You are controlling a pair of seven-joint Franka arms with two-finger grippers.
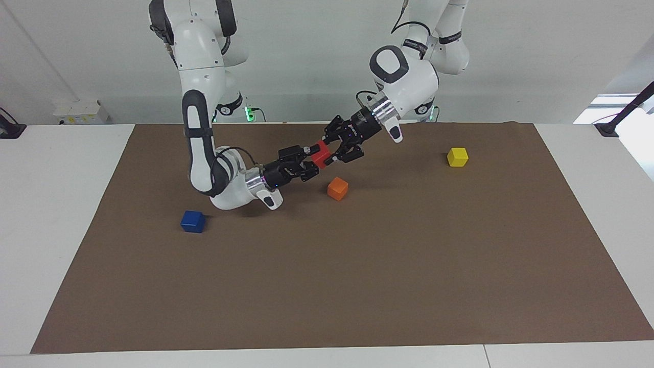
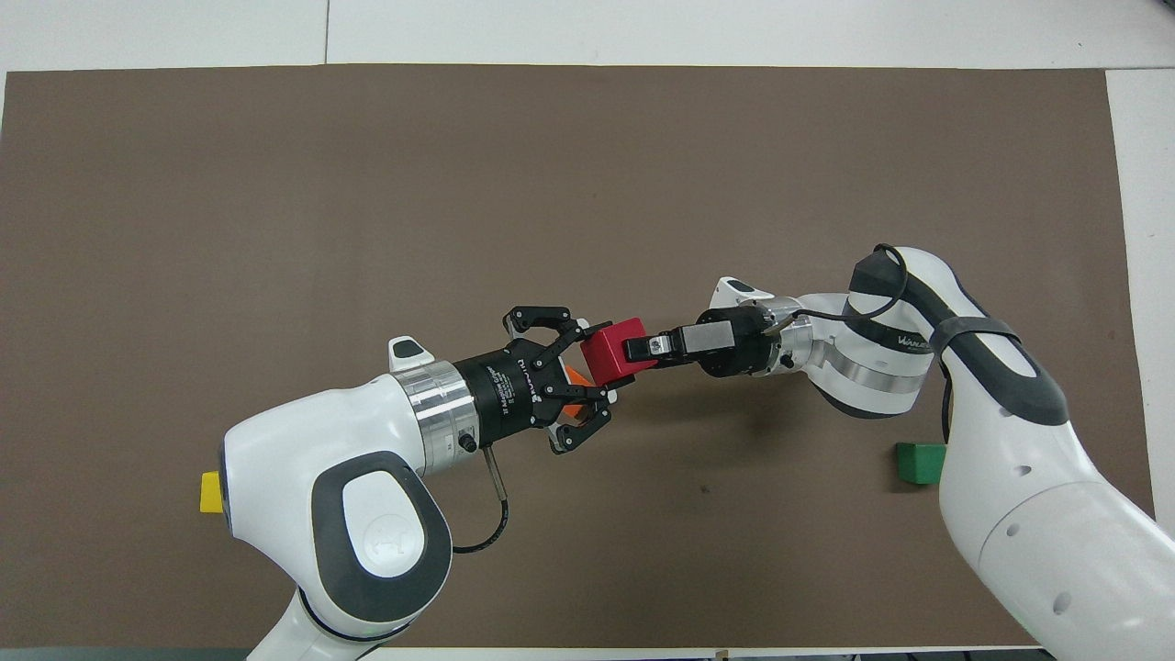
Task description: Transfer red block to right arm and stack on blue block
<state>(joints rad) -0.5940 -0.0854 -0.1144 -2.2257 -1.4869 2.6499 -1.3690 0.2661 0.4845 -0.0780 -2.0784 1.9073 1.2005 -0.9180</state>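
The red block (image 1: pixel 321 155) (image 2: pixel 608 360) hangs in the air over the middle of the brown mat, above the orange block (image 1: pixel 337 188). Both grippers hold it from opposite ends. My left gripper (image 1: pixel 331 149) (image 2: pixel 597 364) is shut on it, its outer links splayed. My right gripper (image 1: pixel 308 159) (image 2: pixel 639 349) is shut on it too, one finger lying across its top face in the overhead view. The blue block (image 1: pixel 192 221) rests on the mat toward the right arm's end, beside the right arm's elbow. The right arm hides it in the overhead view.
A yellow block (image 1: pixel 457 157) (image 2: pixel 210 491) lies toward the left arm's end. A green block (image 2: pixel 918 462) sits by the right arm, close to the robots. The orange block (image 2: pixel 574 375) peeks out under the left gripper. The brown mat (image 1: pixel 357 281) covers the table.
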